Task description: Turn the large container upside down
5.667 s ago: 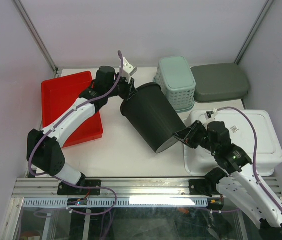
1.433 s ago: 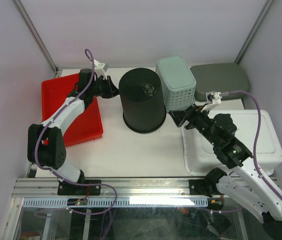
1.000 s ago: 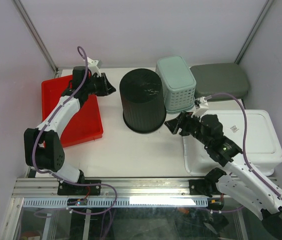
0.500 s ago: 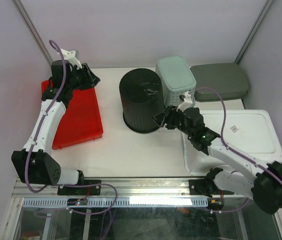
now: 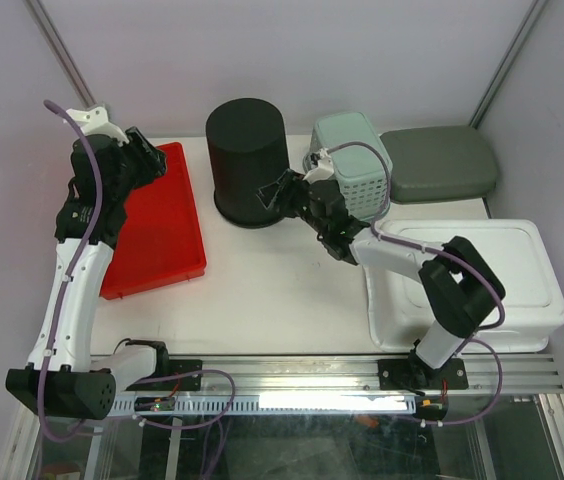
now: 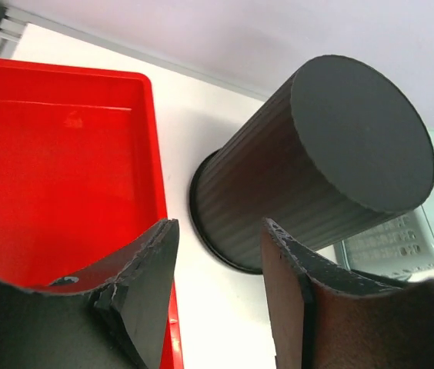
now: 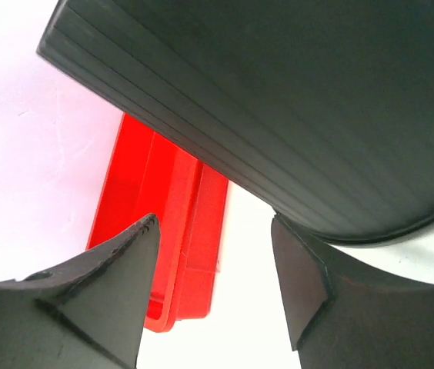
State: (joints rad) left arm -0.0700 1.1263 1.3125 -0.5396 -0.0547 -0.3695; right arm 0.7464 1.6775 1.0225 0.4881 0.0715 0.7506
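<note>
Large container (image 5: 247, 160) now farther back-left — one red tray (image 5: 157, 235), one basket (image 5: 357, 160)

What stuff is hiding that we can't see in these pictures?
Inside of the black container: all views, it stands mouth-down, walls cover it.
Most of the container: right wrist view, cut by the picture's edges.
Whether the right gripper touches it: top view, black on black.
The red tray, far left corner: top view, left arm covers it.

No legible text, label, brand, number or sign in any view.
</note>
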